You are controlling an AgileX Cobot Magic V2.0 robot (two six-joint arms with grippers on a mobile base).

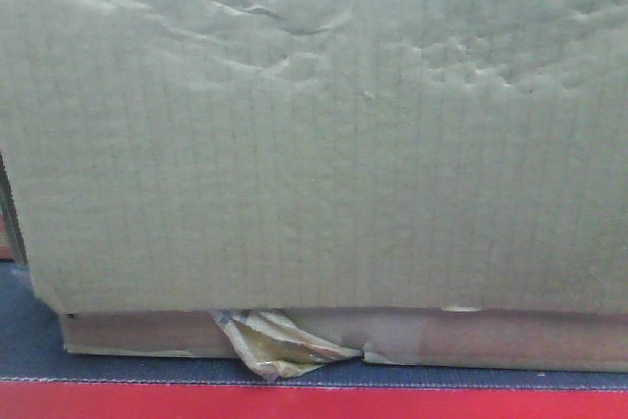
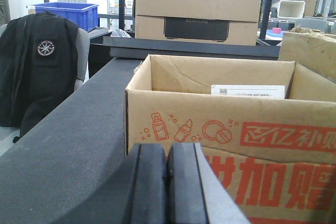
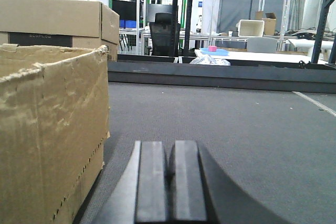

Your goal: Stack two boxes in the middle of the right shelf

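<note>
Up front we see a wrinkly box (image 1: 314, 144) on the dark worktop (image 1: 29, 345), our left gripper (image 2: 167, 182), jaws pressed together, faces a red-printed box (image 2: 231, 129), and our right gripper (image 3: 169, 182), jaws pressed together, sits beside a torn box (image 3: 47, 129).

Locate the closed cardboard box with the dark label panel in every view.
Front view: not in it; a wrinkled cardboard box fills the frame.
Left wrist view: the labelled box sits top centre, beyond the open red-printed box.
Right wrist view: upper left corner, behind a torn-rimmed box.
Shared landmark: the dark grey tabletop, also in the right wrist view.
</note>
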